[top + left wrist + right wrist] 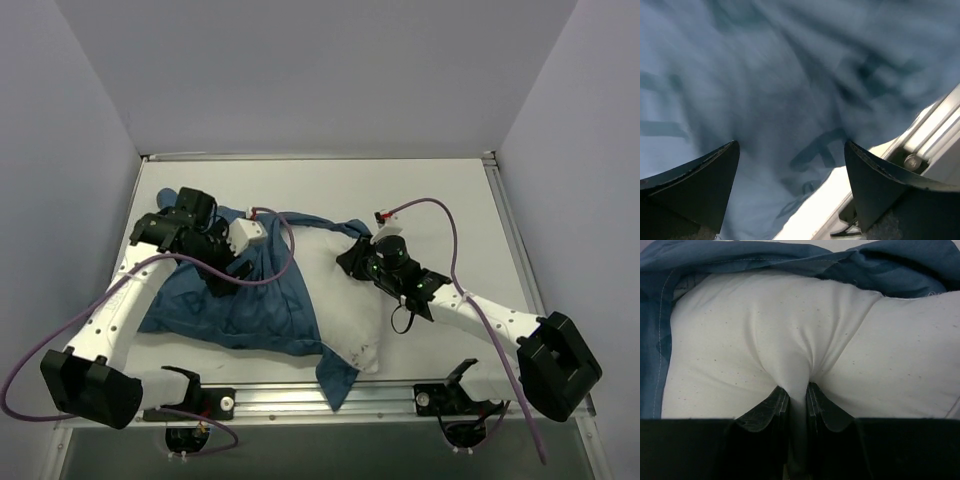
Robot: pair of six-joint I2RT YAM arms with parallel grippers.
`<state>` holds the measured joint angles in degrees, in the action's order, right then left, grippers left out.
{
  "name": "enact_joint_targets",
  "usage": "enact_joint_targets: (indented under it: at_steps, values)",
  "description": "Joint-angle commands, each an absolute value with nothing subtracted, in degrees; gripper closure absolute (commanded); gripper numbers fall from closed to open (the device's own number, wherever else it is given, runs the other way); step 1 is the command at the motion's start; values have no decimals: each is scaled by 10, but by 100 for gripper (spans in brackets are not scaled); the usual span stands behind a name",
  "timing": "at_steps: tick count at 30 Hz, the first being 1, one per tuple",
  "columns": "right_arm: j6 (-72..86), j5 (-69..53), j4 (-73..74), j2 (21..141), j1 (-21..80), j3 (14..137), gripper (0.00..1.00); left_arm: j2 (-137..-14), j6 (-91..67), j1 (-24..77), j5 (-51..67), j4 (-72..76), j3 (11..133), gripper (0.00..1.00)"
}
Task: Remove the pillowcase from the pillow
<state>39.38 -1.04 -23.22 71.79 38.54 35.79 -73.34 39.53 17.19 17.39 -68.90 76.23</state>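
Your right end effector is clenched on a fold of the white pillow, probably to anchor it mid-bench; that forearm stretches low from the near right. Your left end effector hangs released above the pillowcase bunched at the left, wrist angled down.

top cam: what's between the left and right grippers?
Bunched pillowcase cloth by the left gripper, then bare white pillow up to the right gripper, which pinches it. Top external view shows it; right wrist confirms the pinch.
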Motion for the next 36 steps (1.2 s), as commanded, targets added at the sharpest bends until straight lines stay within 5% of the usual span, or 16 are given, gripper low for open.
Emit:
enact_joint_targets:
  at_steps: [1,5,8,12,17,20,25,36]
  values:
    - [407,33,-179,730,376,351,100,-721,434,172,85,-644,678,6]
    - [410,29,-183,742,375,358,100,-751,407,174,-26,-509,634,2]
    - [408,31,-191,756,372,365,100,-786,384,181,-92,-386,633,37]
    - [394,29,-198,795,356,393,100,-833,369,178,-162,-271,673,44]
    - [369,13,-198,845,345,450,100,-865,339,174,-139,-290,765,29]
    - [372,6,-206,867,345,463,100,-801,328,171,8,-351,766,6]
    - [392,-13,-233,874,343,450,100,-718,379,151,324,-570,782,4]
    - [403,-18,-247,882,343,444,100,-768,283,279,239,-526,652,4]
